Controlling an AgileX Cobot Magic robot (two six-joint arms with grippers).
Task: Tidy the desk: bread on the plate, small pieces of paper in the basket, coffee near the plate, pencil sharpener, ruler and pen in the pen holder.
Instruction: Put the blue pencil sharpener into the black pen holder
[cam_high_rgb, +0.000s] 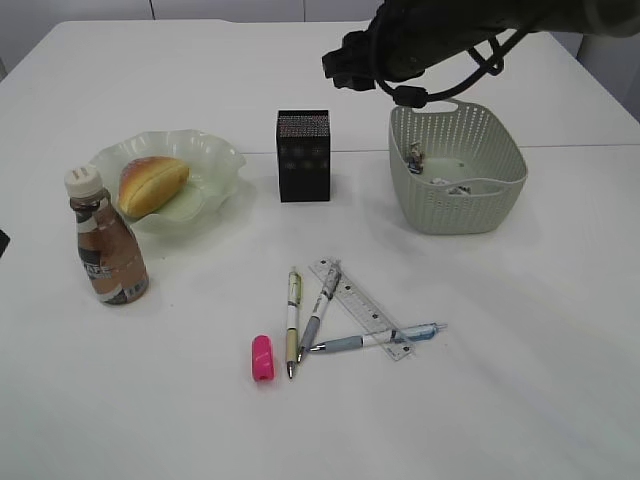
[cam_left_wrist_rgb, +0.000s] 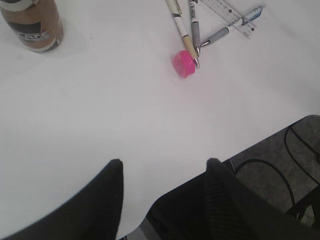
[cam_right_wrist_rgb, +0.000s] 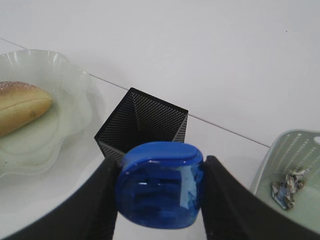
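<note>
A: Exterior view: where does each thing sit?
B: Golden bun (cam_high_rgb: 152, 184) in the ruffled pale-green plate (cam_high_rgb: 217, 160); black mesh pen holder (cam_high_rgb: 303, 155) stands behind the pens.

A: Left wrist view?
B: Left gripper (cam_left_wrist_rgb: 164, 169) spread, empty.

A: Right wrist view?
B: Right gripper (cam_right_wrist_rgb: 159, 192) clamps a blue plastic pencil sharpener (cam_right_wrist_rgb: 160, 184). Best centred over the holder's mouth before release.
</note>
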